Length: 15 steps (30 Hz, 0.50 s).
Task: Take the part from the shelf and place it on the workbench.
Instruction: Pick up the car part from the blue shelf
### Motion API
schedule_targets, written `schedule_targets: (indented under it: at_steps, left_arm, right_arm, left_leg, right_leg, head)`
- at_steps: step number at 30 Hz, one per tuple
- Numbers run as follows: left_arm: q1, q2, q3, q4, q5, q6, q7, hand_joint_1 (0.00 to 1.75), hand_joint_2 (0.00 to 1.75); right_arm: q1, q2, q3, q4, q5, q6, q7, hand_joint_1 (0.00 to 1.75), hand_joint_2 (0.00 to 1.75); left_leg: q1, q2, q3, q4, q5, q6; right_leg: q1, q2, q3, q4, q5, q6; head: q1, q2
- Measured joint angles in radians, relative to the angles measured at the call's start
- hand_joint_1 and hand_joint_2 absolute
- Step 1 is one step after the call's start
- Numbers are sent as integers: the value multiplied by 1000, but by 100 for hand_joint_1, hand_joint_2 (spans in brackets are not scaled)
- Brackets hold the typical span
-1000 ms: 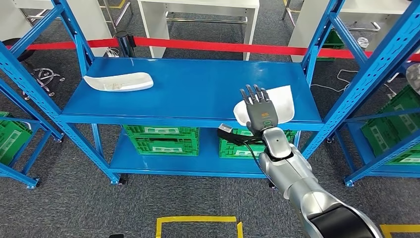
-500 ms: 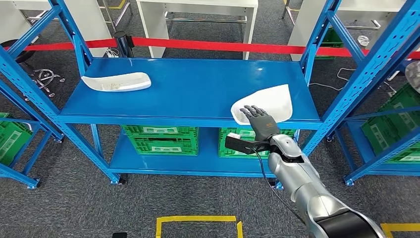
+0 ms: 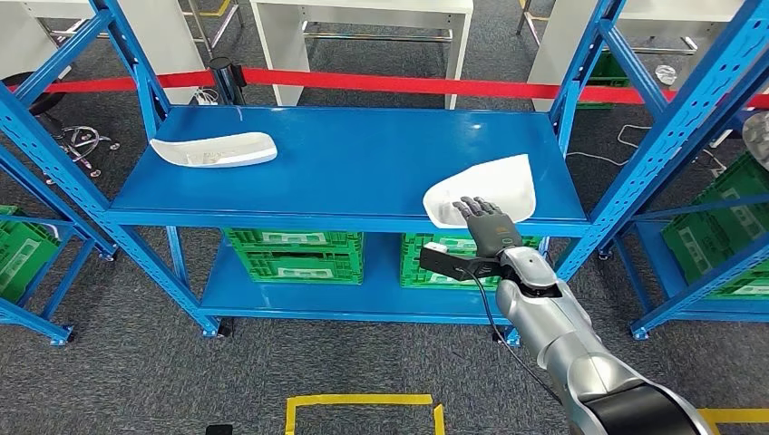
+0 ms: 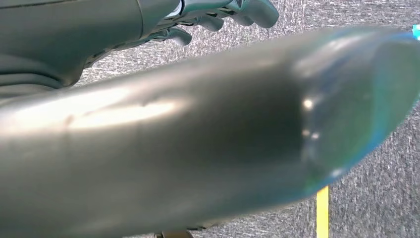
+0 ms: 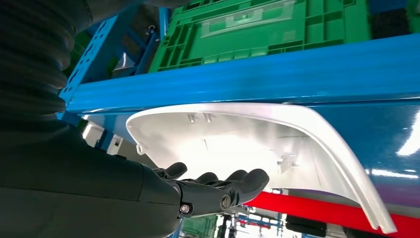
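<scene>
Lower now, my right robot hand [image 3: 490,224] reaches flat, fingers spread and holding nothing, over the white part's [image 3: 494,184] near edge on the shelf [image 3: 363,163], lining up a grasp.

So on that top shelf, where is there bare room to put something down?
The broad middle of the blue shelf is bare, between the left white part and the right white part. The front-right corner is crowded: the right robot hand reaches over the near edge of that part.
</scene>
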Motion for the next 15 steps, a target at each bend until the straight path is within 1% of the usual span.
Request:
schedule_targets:
  at_steps: [4, 8, 15]
  left_arm:
    - [0, 0, 0, 0, 4, -25, -15, 0, 0]
    - [0, 0, 0, 0, 13, -28, -21, 0, 0]
    - [5, 0, 2, 1, 25, -32, -41, 0, 0]
  right_arm:
    - [-3, 0, 17, 6, 25, -16, 34, 0, 175]
    - [-15, 0, 42, 12, 71, -42, 78, 0, 175]
    - [-29, -2, 133, 15, 173, -168, 169, 0, 175]
  left_leg:
    - [0, 0, 0, 0, 0, 0]
    - [0, 0, -3, 0, 0, 0]
    - [0, 0, -1, 0, 1, 0]
  right_leg:
    - [0, 0, 0, 0, 0, 0]
    - [0, 0, 0, 0, 0, 0]
    - [0, 0, -2, 0, 0, 0]
  head:
    - [0, 0]
    - [0, 0]
    - [0, 0]
